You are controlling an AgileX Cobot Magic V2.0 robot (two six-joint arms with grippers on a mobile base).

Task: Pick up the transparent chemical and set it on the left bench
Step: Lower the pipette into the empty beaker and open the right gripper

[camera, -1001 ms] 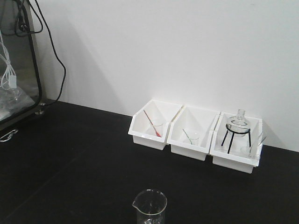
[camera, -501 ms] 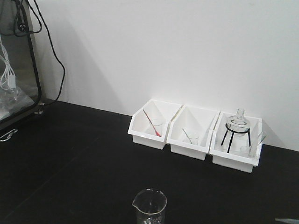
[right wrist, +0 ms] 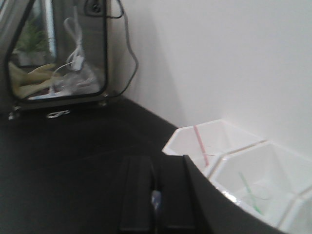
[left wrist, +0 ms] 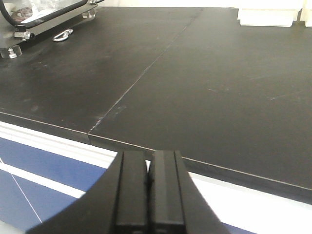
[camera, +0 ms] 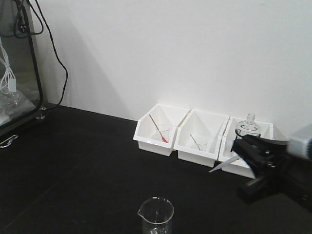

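Note:
The transparent chemical, a slim clear pipette (camera: 223, 165), sticks out to the lower left from my right gripper (camera: 242, 153). This gripper is shut on it and holds it above the black top of the left bench (camera: 73, 161), in front of the rightmost white bin. In the right wrist view the gripper (right wrist: 155, 162) pinches a clear bit of the pipette (right wrist: 156, 200). My left gripper (left wrist: 150, 157) is shut and empty, low over the bench's front edge (left wrist: 204, 168).
Three white bins stand by the wall: the left one (camera: 146, 141) holds a red-tipped stick (camera: 158, 129), then the middle one (camera: 181, 151), and the right one holds a glass flask (camera: 250, 126). A clear beaker (camera: 157, 217) stands near the front. A glass-fronted box (camera: 17, 63) with cables is at far left.
My right gripper has come into the front view from the right, holding the pipette, and now covers part of the rightmost bin. Nothing else has moved.

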